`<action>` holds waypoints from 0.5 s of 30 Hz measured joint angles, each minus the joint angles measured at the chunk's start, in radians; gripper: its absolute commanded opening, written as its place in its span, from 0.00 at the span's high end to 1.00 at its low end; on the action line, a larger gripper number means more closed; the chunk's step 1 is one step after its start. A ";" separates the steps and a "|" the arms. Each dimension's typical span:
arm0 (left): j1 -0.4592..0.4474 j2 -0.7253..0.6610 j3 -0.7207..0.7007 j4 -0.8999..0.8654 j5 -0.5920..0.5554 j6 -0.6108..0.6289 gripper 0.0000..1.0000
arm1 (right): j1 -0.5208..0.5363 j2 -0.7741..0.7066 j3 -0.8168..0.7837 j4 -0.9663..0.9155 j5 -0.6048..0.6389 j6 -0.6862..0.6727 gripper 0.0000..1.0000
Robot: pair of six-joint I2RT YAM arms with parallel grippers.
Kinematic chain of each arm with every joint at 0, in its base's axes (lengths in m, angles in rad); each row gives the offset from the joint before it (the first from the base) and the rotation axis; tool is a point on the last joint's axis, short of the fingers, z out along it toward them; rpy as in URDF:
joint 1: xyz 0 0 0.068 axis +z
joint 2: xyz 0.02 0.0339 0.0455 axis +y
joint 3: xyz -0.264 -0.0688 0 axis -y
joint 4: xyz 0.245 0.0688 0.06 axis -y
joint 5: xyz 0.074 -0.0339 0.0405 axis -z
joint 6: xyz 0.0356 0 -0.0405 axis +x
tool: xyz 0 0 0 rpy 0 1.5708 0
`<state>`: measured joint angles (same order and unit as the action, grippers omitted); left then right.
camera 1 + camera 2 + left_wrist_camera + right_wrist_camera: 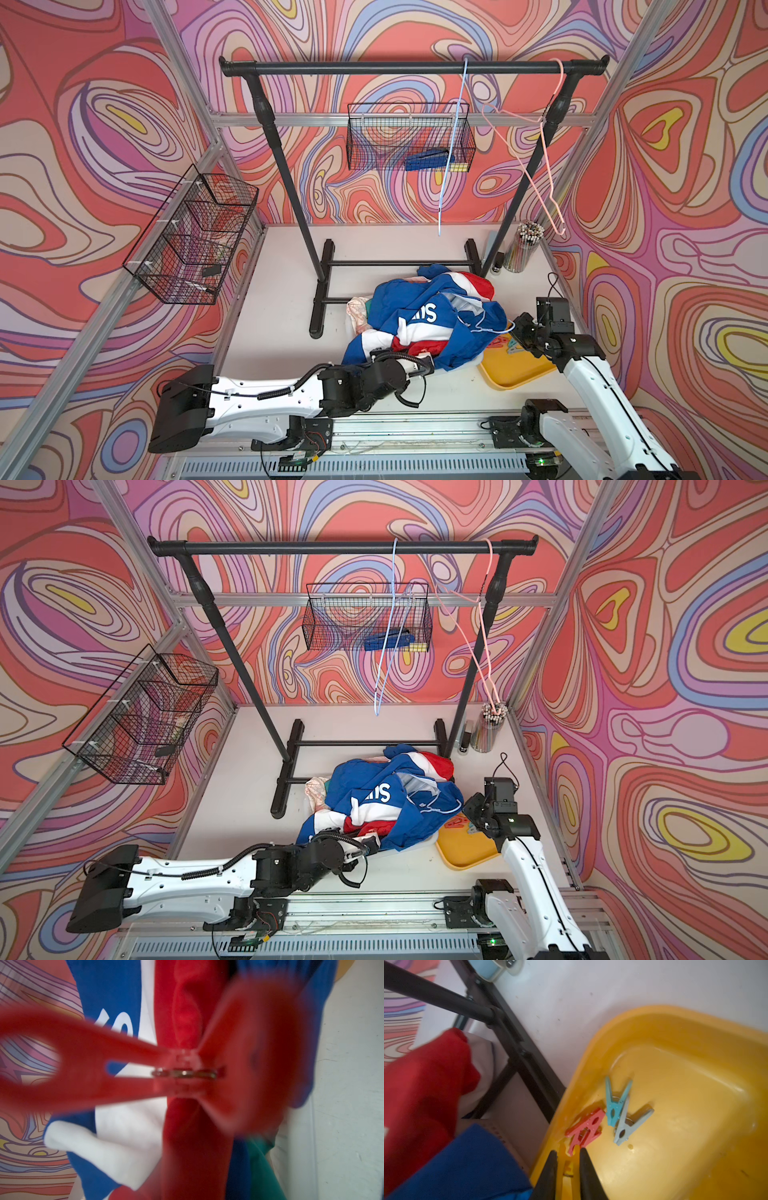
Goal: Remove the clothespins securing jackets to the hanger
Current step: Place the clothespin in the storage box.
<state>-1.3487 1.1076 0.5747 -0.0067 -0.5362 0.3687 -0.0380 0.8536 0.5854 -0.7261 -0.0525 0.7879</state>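
The jackets lie in a heap on the table; the blue-red-white one is on top, with a pink-and-cream one beneath. A thin light-blue hanger wire pokes out of the heap. My left gripper is nearly shut at the heap's near edge, its fingers hidden. In the left wrist view a red clothespin fills the picture, blurred, against red fabric. My right gripper is shut on a yellow clothespin over the yellow tray. Red-orange, teal and grey clothespins lie in the tray.
A black garment rack stands behind the heap, with its foot bars on the table. A light-blue hanger and a pink hanger hang bare on the rack. Wire baskets hang on the frame. A cup of pencils stands at the back right.
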 measured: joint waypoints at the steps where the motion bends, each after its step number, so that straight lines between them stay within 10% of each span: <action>1: 0.000 -0.005 0.000 -0.003 0.001 -0.001 1.00 | 0.000 0.000 -0.013 0.000 0.003 0.008 1.00; 8: 0.006 -0.063 0.000 -0.043 0.033 -0.026 1.00 | -0.001 -0.058 -0.038 0.007 0.027 0.030 0.33; 15: 0.101 -0.114 0.039 -0.121 0.162 -0.106 1.00 | 0.000 -0.096 0.034 0.000 0.041 -0.027 0.24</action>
<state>-1.2480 0.9939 0.6140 -0.1276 -0.3740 0.2623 -0.0383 0.7574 0.6197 -0.7258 -0.0116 0.7605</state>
